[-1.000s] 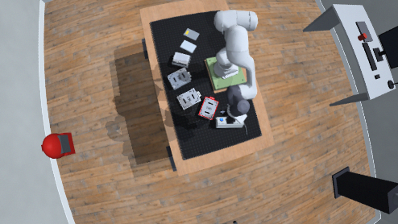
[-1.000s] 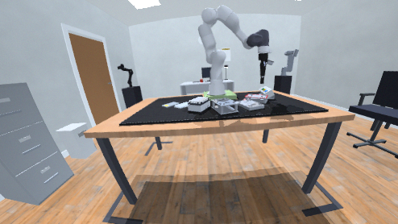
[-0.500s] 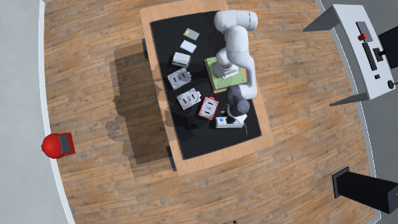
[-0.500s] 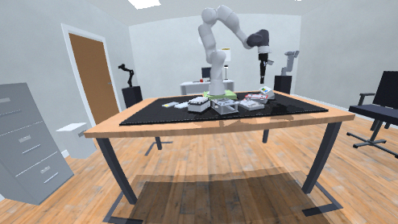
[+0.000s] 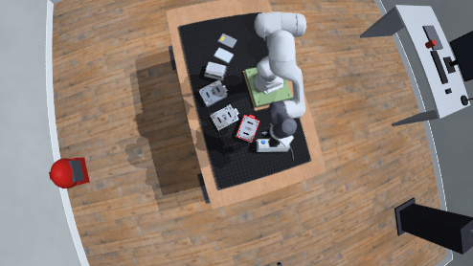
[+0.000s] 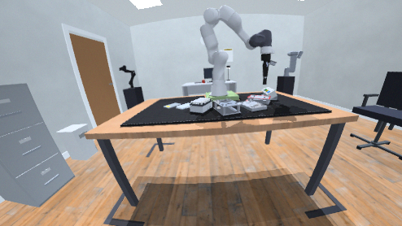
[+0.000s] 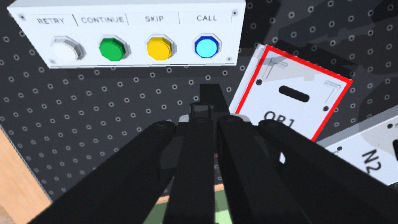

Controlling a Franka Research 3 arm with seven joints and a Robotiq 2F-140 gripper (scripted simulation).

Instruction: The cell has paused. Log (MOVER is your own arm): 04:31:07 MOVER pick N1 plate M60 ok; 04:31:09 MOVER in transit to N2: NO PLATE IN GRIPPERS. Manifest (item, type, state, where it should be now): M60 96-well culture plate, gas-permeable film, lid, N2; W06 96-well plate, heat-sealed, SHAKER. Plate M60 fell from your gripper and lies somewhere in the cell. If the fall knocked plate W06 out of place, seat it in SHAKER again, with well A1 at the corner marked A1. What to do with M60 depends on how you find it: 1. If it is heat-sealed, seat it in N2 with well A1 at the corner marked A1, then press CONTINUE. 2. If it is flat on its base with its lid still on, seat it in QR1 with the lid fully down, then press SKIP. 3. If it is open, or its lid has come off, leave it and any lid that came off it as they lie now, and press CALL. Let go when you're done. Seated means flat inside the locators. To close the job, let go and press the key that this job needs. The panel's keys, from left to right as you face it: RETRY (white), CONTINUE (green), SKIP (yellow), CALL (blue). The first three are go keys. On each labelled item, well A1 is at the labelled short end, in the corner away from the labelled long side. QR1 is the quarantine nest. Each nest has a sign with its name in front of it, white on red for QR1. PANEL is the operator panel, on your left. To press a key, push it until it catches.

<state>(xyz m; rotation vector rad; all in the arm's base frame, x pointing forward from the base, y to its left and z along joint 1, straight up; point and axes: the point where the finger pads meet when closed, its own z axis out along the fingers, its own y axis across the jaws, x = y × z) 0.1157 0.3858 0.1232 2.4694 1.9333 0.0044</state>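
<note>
My gripper [image 7: 209,99] is shut and empty. It hangs above the operator panel [image 7: 127,32], with its tip just below the blue CALL key [image 7: 206,47]. The white RETRY key [image 7: 65,48], green CONTINUE key [image 7: 112,49] and yellow SKIP key [image 7: 159,47] sit in a row to its left. The red-framed QR1 nest [image 7: 291,99] is empty, and the part of the N2 nest [image 7: 370,155] that shows is bare. In the top view a grey flat item with a yellow mark [image 5: 227,40] and a white flat item [image 5: 223,55] lie apart on the mat's far end. I cannot tell which is plate and which is lid. A plate [image 5: 215,71] sits on a stand beside them.
Two grey nests [image 5: 213,92] [image 5: 224,117] lie in a row between that plate and QR1 [image 5: 248,128]. The panel [image 5: 274,148] is near the mat's corner. The arm's base stands on a green pad [image 5: 268,88]. In the side view the gripper [image 6: 264,79] hangs well above the table.
</note>
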